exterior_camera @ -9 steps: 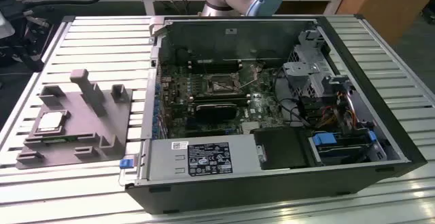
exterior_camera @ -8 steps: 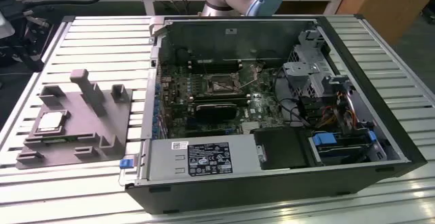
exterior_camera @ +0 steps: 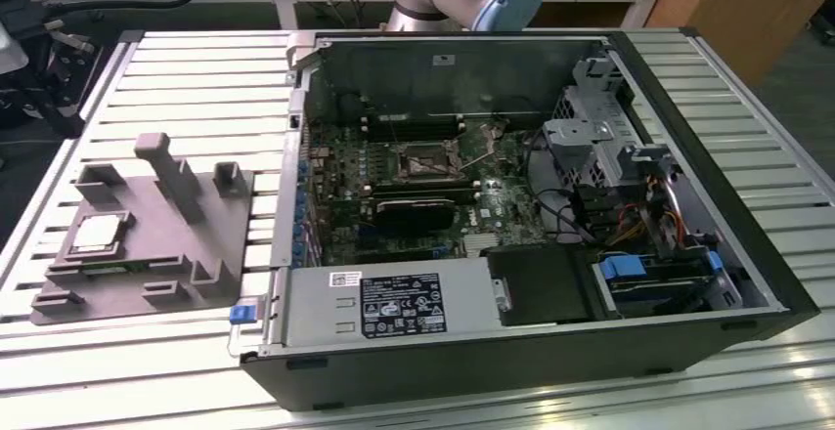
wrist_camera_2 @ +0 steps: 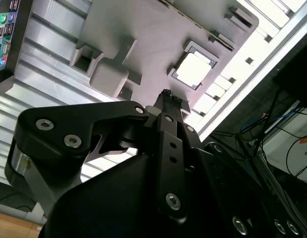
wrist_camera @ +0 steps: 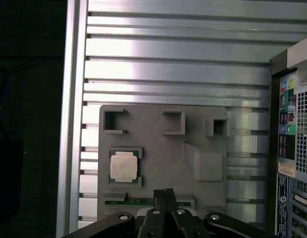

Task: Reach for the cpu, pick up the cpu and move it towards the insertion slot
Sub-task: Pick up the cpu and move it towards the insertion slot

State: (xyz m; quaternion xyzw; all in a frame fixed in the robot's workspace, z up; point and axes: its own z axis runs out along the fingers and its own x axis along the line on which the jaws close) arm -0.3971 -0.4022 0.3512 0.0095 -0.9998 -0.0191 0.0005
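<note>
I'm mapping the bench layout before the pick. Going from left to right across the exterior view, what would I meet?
cpu → tall grey post → insertion slot → blue drive bay. The power supply is left out because it overlaps the slot's span.

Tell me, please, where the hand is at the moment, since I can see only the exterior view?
Observer: The hand hangs above the grey fixture tray, over the tray's edge and beside rather than over the cpu.
Operator: Thank you. Is it holding anything?
Observer: No. In the first wrist view its fingertips are shut together with nothing between them, and the cpu lies in its recess in the tray.
</note>
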